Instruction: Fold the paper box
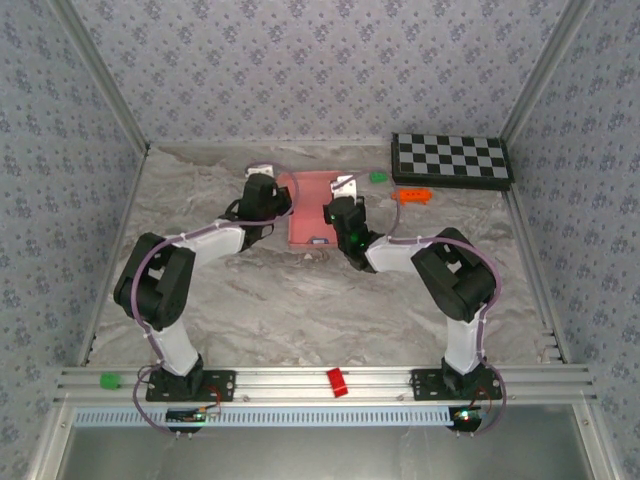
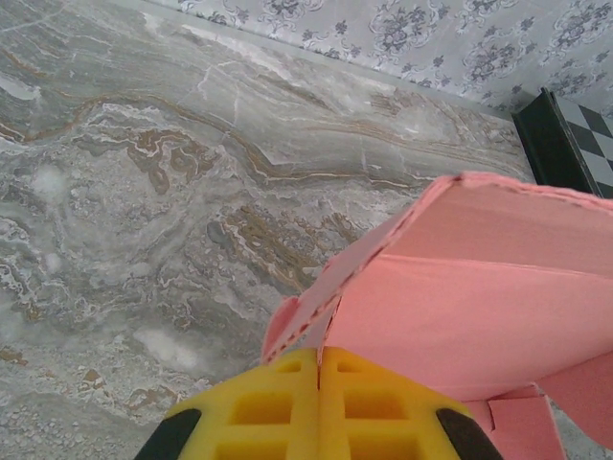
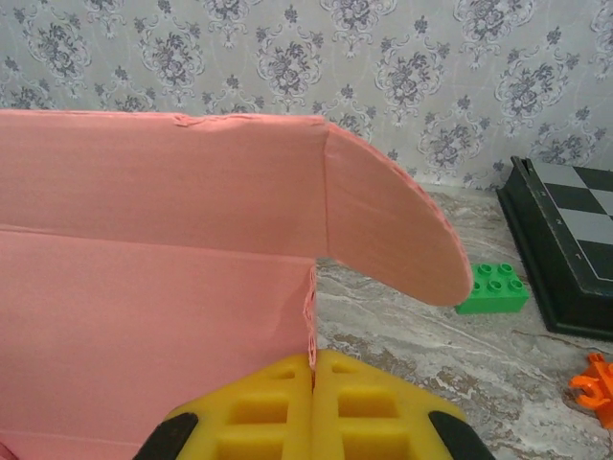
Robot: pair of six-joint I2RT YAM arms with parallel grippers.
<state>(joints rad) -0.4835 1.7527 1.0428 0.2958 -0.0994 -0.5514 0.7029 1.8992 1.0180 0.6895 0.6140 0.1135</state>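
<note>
Both pincers have their yellow fingers pressed together, with no gap at the left pincer (image 2: pixel 318 369) or at the right pincer (image 3: pixel 313 369). The pink paper box (image 1: pixel 311 208) sits between them, partly raised, directly in front of each fingertip. Its card edge runs down to each seam, but I cannot tell if it is pinched there. The long axis of the box points away from the arm bases, so each pincer stands at one long side, both equally near. I judge that the next fold needs both arms. To the right of the right pincer lie a green Duplo brick (image 3: pixel 491 288), an orange toy (image 1: pixel 414 196) and, further off, a chessboard (image 1: pixel 451 158).
</note>
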